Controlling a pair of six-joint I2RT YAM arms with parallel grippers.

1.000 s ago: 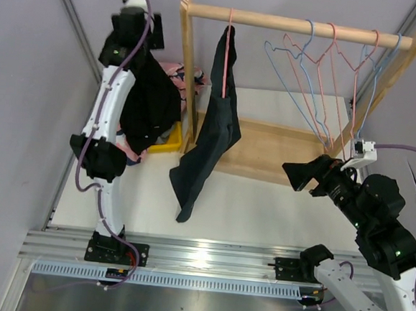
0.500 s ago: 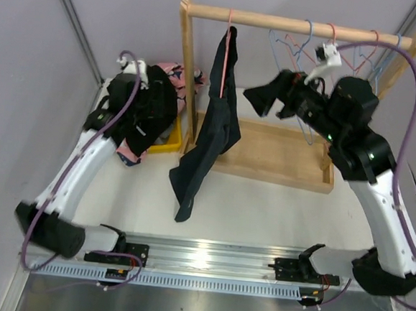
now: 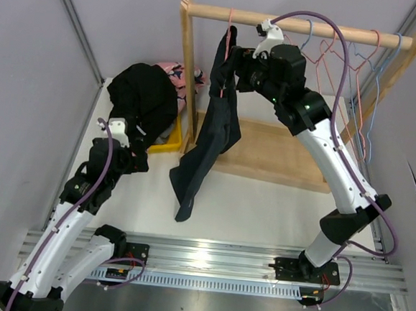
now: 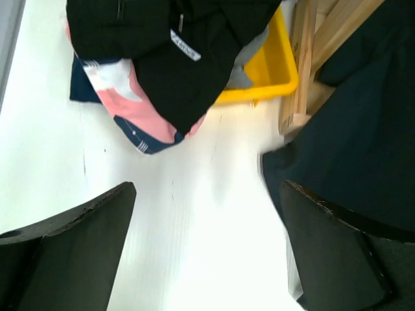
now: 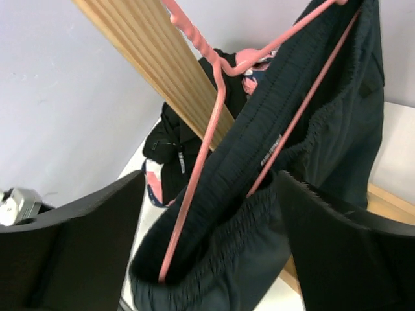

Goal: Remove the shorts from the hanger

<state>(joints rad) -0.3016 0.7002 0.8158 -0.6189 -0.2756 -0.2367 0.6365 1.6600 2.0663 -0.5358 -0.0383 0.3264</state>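
The dark charcoal shorts (image 3: 214, 127) hang from a pink hanger (image 5: 214, 116) at the left end of the rail (image 3: 297, 23). The right gripper (image 5: 211, 259) straddles their waistband, jaws wide, gripping nothing. Left of the rail, other shorts (image 3: 144, 100) heap on a yellow bin (image 4: 279, 65); nearer, the left gripper (image 4: 207, 246) gapes empty above the table (image 4: 194, 194).
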